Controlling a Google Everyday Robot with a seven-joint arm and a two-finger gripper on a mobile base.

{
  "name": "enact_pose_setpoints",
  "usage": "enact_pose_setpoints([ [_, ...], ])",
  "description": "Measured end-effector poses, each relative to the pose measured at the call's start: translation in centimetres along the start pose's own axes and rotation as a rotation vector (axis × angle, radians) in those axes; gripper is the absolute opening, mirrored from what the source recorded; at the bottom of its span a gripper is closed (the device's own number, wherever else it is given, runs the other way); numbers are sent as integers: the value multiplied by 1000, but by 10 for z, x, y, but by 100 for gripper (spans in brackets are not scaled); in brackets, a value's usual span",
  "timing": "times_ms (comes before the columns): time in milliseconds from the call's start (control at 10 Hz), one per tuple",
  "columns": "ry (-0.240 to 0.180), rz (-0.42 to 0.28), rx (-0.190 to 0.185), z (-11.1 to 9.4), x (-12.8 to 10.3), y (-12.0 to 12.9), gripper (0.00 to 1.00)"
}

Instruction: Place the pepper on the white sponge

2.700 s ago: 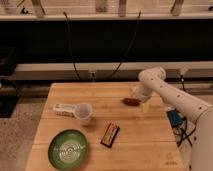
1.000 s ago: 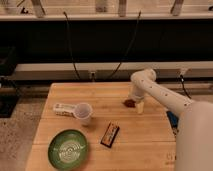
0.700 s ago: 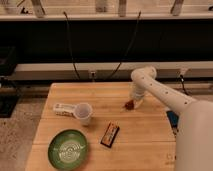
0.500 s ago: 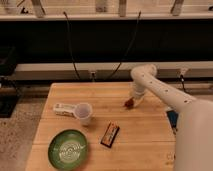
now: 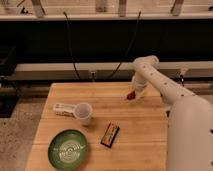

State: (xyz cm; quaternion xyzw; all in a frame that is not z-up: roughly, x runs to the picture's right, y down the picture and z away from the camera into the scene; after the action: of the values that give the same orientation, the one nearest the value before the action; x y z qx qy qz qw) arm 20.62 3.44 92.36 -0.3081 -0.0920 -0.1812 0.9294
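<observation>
The small dark red pepper (image 5: pixel 130 95) hangs at the tip of my gripper (image 5: pixel 134 92), just above the far right part of the wooden table (image 5: pixel 145 135). The gripper points down and is shut on the pepper. My white arm comes in from the lower right and bends over the table's right edge. The white sponge does not show; the spot beside the gripper is covered by my arm.
A translucent cup (image 5: pixel 83 113) stands at the left with a long white box (image 5: pixel 62 108) beside it. A green plate (image 5: pixel 68 148) lies at the front left. A black-and-orange packet (image 5: pixel 110 134) lies near the middle front. A dark wall with cables runs behind the table.
The gripper closed on the pepper at the far right of the table. The pepper now sits slightly higher than before, at the gripper's tip.
</observation>
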Motion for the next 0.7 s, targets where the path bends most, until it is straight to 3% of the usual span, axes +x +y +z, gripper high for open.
enact_pose_setpoints([
  [700,31,41,6,-3,28,-12,0],
])
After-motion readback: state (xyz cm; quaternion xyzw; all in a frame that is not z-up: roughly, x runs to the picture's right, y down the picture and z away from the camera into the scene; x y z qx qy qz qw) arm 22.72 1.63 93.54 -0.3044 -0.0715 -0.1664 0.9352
